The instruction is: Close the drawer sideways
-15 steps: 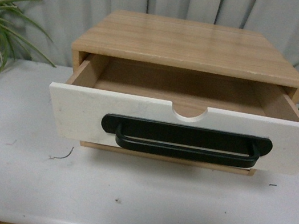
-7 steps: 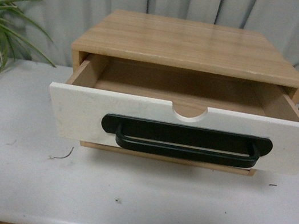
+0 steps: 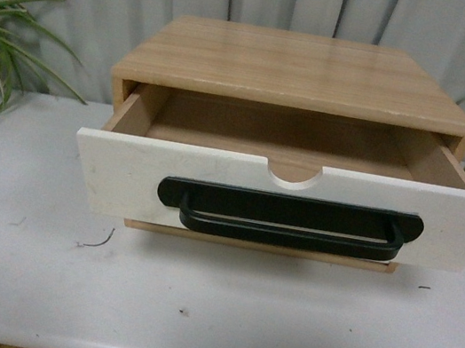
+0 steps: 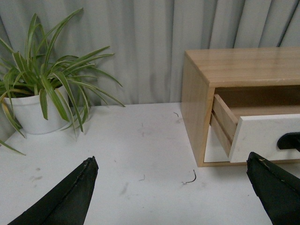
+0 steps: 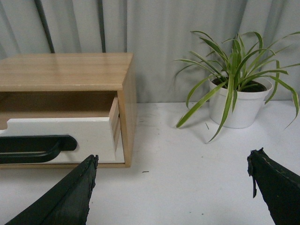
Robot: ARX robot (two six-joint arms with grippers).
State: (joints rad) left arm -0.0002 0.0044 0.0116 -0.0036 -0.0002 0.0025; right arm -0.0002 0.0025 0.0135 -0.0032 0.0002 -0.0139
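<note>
The drawer [image 3: 124, 175] stands pulled out of a light wood cabinet [image 3: 296, 68] at the table's middle. It has a white front, a long black bar handle [image 3: 289, 220], a semicircular notch [image 3: 293, 178] in the top edge and light wood sides. It looks empty inside. The drawer also shows in the left wrist view [image 4: 267, 136] and in the right wrist view [image 5: 89, 133]. Neither gripper shows in the front view. My left gripper [image 4: 173, 187] is open and empty over the table, left of the cabinet. My right gripper [image 5: 173, 187] is open and empty over the table, right of the cabinet.
A potted plant in a white pot [image 4: 33, 115] stands on the table [image 3: 208, 314] left of the cabinet. Another potted plant [image 5: 236, 105] stands to the right. A grey curtain hangs behind. A small curled scrap [image 3: 97, 243] lies on the table near the cabinet's left front corner.
</note>
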